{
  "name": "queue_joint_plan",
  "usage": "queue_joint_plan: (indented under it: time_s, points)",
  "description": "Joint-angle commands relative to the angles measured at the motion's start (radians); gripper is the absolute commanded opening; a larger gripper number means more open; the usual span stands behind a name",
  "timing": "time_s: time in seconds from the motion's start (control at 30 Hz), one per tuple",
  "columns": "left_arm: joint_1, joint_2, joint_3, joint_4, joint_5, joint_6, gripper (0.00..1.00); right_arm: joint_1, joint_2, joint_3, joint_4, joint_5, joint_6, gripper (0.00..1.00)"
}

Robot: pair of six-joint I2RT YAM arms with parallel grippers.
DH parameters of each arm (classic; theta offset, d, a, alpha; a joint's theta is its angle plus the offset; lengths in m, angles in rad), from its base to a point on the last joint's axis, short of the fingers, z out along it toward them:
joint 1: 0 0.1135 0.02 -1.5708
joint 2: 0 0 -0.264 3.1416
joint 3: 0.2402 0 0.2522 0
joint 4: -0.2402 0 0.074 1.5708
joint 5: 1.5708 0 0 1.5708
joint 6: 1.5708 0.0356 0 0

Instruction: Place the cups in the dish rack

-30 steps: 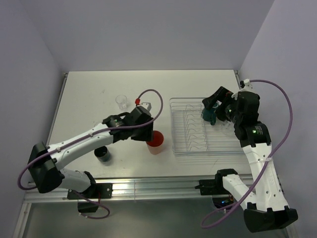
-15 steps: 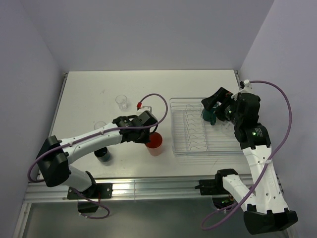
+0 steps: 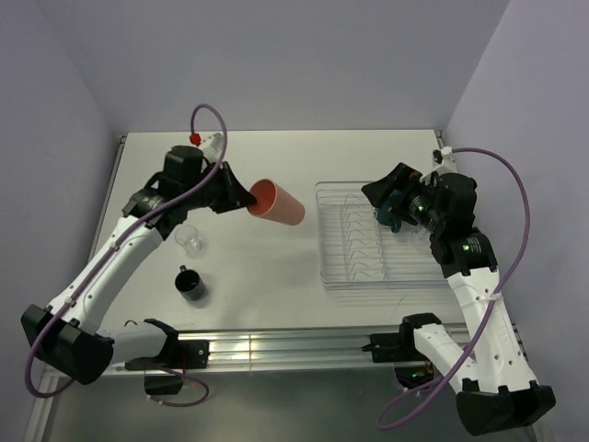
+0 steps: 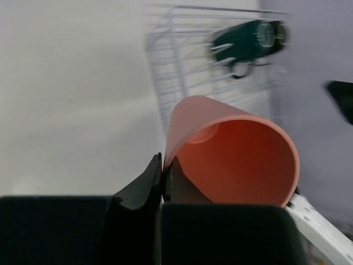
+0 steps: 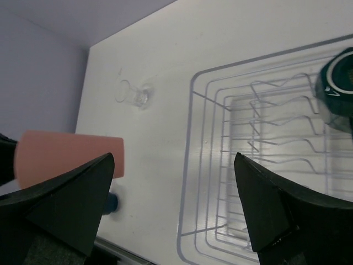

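My left gripper (image 3: 243,196) is shut on the rim of the salmon-orange cup (image 3: 278,203), which hangs on its side above the table, left of the dish rack (image 3: 333,267). In the left wrist view the fingers pinch the cup's wall (image 4: 231,154), its mouth facing the camera. A dark green mug (image 3: 387,215) lies in the rack's far part, and my right gripper (image 3: 380,197) hovers open beside it. A clear glass tumbler (image 3: 190,239) and a black mug (image 3: 191,283) stand on the table under the left arm. The right wrist view shows the rack (image 5: 190,165), green mug (image 5: 337,87) and a tumbler (image 5: 138,95).
White table inside purple walls. The near edge carries a metal rail (image 3: 276,345) with both arm bases. The rack's wire prongs (image 3: 363,244) stand in rows.
My left gripper closed on the salmon-orange cup's rim, lifted it off the table and swung it back, tipping it sideways. The right arm barely shifted.
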State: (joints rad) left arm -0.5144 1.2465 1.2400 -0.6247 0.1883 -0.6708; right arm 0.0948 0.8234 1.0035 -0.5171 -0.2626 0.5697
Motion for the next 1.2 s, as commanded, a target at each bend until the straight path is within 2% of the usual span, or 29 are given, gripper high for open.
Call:
queue_joint_plan:
  time_s: [0.0, 0.03, 0.1, 0.13, 0.17, 0.27, 0.47, 0.63, 0.83, 1.17]
  points:
    - [0.114, -0.041, -0.005, 0.179, 0.464, -0.021, 0.0, 0.04, 0.0, -0.028, 0.15, -0.119, 0.027, 0.97]
    - [0.144, -0.047, -0.077, 0.335, 0.558, -0.062, 0.0, 0.051, 0.0, -0.034, 0.198, -0.134, 0.038, 0.98]
    - [0.217, -0.052, -0.158, 0.545, 0.784, -0.249, 0.0, 0.077, -0.004, -0.051, 0.239, -0.159, 0.065, 0.99]
    - [0.229, -0.05, -0.196, 0.663, 0.822, -0.318, 0.0, 0.104, -0.007, -0.055, 0.283, -0.165, 0.076, 1.0]
    - [0.241, -0.036, -0.25, 0.824, 0.848, -0.37, 0.0, 0.117, -0.007, -0.063, 0.305, -0.173, 0.097, 1.0]
    - [0.243, -0.009, -0.309, 1.03, 0.901, -0.53, 0.0, 0.151, -0.012, -0.101, 0.396, -0.213, 0.146, 1.0]
    - [0.243, 0.036, -0.373, 1.366, 0.927, -0.732, 0.0, 0.189, -0.015, -0.183, 0.606, -0.28, 0.249, 1.0]
    - [0.243, 0.082, -0.378, 1.482, 0.932, -0.809, 0.0, 0.236, 0.013, -0.215, 0.75, -0.306, 0.297, 1.0]
    - [0.243, 0.094, -0.363, 1.448, 0.93, -0.786, 0.0, 0.296, 0.022, -0.259, 0.945, -0.31, 0.383, 1.0]
    - [0.243, 0.108, -0.356, 1.494, 0.932, -0.82, 0.0, 0.398, 0.069, -0.252, 1.017, -0.27, 0.397, 1.0]
